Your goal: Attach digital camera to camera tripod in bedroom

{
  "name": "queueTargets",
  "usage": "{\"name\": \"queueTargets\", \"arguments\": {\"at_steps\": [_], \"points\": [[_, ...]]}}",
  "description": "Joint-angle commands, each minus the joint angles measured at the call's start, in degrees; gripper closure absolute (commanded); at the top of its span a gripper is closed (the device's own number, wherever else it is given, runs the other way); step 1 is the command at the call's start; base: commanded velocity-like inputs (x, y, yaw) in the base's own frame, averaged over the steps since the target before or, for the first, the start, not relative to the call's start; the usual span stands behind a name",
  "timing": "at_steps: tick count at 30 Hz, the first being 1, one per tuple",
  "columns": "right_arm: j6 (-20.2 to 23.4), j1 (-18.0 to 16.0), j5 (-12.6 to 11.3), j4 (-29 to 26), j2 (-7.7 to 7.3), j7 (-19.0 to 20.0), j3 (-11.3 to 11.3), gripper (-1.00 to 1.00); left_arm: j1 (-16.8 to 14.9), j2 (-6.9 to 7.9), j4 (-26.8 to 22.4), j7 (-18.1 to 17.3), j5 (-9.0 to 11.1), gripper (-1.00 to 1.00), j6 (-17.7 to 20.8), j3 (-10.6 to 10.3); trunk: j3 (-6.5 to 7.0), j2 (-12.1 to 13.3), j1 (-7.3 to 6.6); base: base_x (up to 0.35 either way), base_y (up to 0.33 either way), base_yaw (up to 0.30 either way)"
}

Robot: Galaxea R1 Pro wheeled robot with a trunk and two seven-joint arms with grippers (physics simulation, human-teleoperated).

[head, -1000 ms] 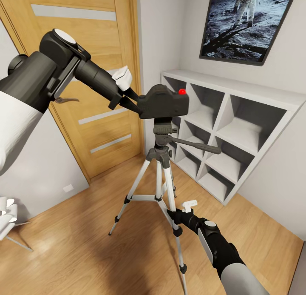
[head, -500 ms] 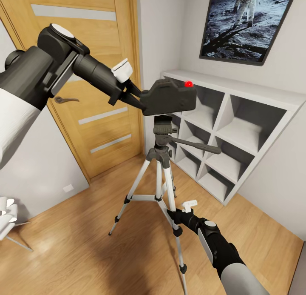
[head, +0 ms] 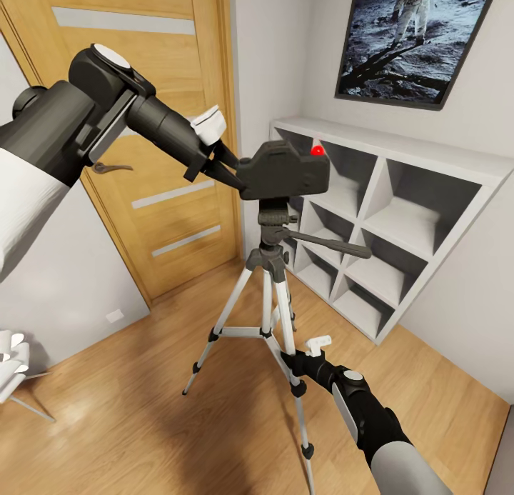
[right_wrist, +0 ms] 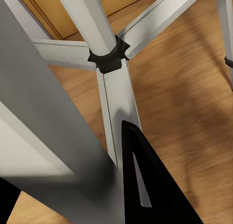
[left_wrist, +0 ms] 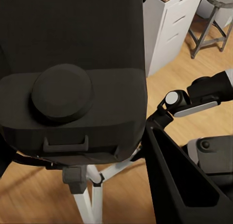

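The digital camera sits just above the camera tripod head, clamped at its side by the left gripper. The right gripper fingers close around a tripod leg near the white cube shelves.

Open light wood plank floor lies at lower left of the head view. The silver-legged tripod fills the middle, white cube shelves close the right, and the wooden door blocks upper left. The chunky black camera sits just above the tripod's dark head, with hardly any gap.

White-sleeved arms, dark grey forearms, black tapered fingers.
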Motion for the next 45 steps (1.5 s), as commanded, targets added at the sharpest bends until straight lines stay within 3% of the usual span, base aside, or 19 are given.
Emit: {"name": "queueTargets", "arguments": {"at_steps": [1, 14, 23, 45], "points": [[0.16, -0.04, 1.09, -0.05, 0.06, 0.15, -0.32, 1.00, -0.14, 0.09, -0.02, 0.12, 0.28, 1.00, 0.69, -0.28, -0.12, -0.11, 0.04, 0.000, 0.000, 0.000], [0.16, -0.04, 1.09, -0.05, 0.06, 0.05, -0.34, 1.00, -2.68, 0.33, 0.15, 0.50, -0.13, 1.00, 2.51, -1.94, -0.12, -0.11, 0.04, 0.000, 0.000, 0.000], [0.16, -0.04, 1.09, -0.05, 0.06, 0.04, -0.34, 1.00, -2.95, 1.73, 0.02, 2.20, -0.08, 1.00, 2.48, -4.59, -0.12, -0.11, 0.04, 0.000, 0.000, 0.000], [0.16, -0.04, 1.09, -0.05, 0.06, -0.08, -0.38, 1.00, -2.96, 1.22, 0.28, 3.77, 0.21, 1.00, 2.52, -4.90, -0.12, -0.11, 0.04, 0.000, 0.000, 0.000]]}}
